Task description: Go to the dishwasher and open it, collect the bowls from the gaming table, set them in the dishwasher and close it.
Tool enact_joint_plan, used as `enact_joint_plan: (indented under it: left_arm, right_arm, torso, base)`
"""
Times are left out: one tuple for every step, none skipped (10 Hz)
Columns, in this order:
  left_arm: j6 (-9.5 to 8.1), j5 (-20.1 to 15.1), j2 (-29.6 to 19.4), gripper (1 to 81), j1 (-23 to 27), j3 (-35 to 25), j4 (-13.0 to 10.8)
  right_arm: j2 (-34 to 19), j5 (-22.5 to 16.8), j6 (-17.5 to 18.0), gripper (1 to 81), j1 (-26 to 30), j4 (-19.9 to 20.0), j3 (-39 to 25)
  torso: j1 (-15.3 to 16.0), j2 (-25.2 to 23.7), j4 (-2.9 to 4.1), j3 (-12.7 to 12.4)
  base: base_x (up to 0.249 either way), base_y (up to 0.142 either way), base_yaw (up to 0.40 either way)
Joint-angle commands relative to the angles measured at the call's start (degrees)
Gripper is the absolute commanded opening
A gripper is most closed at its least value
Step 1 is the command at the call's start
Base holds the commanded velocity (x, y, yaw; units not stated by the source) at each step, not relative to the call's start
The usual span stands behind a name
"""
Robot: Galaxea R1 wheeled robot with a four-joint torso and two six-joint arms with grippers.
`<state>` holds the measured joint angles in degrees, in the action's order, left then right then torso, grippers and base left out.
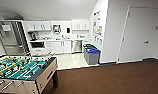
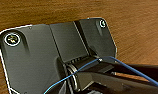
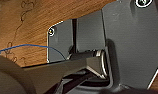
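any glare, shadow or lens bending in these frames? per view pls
Head view: bright, even kitchen light; the pale floor in front of the dishwasher shines; the wall edges lean outward, wide-angle bending. Left wrist view: the wood grain streaks softly, and the dark plate shows no glare. Right wrist view: the foreground is dark and shadowed.

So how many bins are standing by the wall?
2 for sure: a blue-lidded bin nearest the carpet and a green-lidded bin behind it, toward the kitchen counter. Another may hide behind them.

Bright, even light on the white kitchen nook; everything soft and blurred, walls bowing at the edges; wrist views dimmer.
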<state>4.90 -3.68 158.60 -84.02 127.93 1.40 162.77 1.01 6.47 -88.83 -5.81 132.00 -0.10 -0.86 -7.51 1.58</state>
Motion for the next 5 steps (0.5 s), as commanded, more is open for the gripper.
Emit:
enact_joint_plan:
  left_arm:
    - [0.64, -3.1, -0.5, 81.1, 4.2, -0.9, -0.6]
    - [0.64, -3.1, -0.5, 81.1, 4.1, -0.9, -0.6]
    - [0.55, -3.2, -0.6, 81.1, 4.2, -0.9, -0.6]
    - [0.63, -3.3, -0.6, 81.1, 4.2, -0.9, -0.6]
    - [0.55, -3.3, -0.6, 81.1, 4.1, -0.9, -0.6]
  right_arm:
    - [-0.2, -2.7, -0.1, 81.1, 3.7, -0.2, -0.8]
    - [-0.2, -2.7, 0.0, 81.1, 3.9, -0.2, -0.8]
    - [-0.2, -2.8, 0.2, 81.1, 4.1, -0.2, -0.6]
    - [-0.4, -2.8, 0.2, 81.1, 4.2, -0.2, -0.6]
    - [-0.5, -2.7, 0.3, 81.1, 4.2, -0.2, -0.6]
  torso:
    - [0.1, 0.0, 0.00, 0.0]
    - [0.1, 0.0, 0.00, 0.0]
    - [0.2, 0.1, 0.00, 0.0]
    - [0.2, 0.1, 0.00, 0.0]
    - [0.1, 0.1, 0.00, 0.0]
  base:
    - [0.121, 0.000, 0.000]
    - [0.122, 0.000, 0.000]
    - [0.122, 0.000, 0.000]
    - [0.122, 0.000, 0.000]
    - [0.131, 0.000, 0.000]
